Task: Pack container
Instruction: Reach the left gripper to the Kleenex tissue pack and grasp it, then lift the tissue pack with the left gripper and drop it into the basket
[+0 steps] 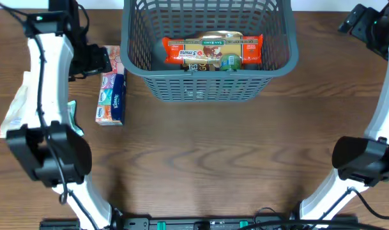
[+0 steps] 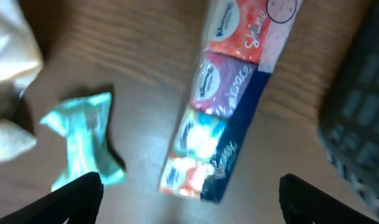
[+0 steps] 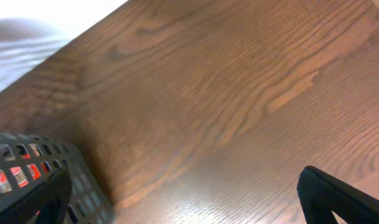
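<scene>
The left hand (image 2: 190, 182) is held open above the tissue pack (image 2: 223, 106), which lies slanted below and between its spread fingers. The basket (image 1: 210, 86) stands close on that hand's right, with packets (image 1: 212, 50) inside. As the pack is long and soft-wrapped, it could be pinched off-centre, then tipped or dropped short of the rim. The teal wrapper (image 2: 83, 134) near the left finger could be caught too. The right hand (image 3: 184, 174) is open and empty beside a basket corner.
</scene>
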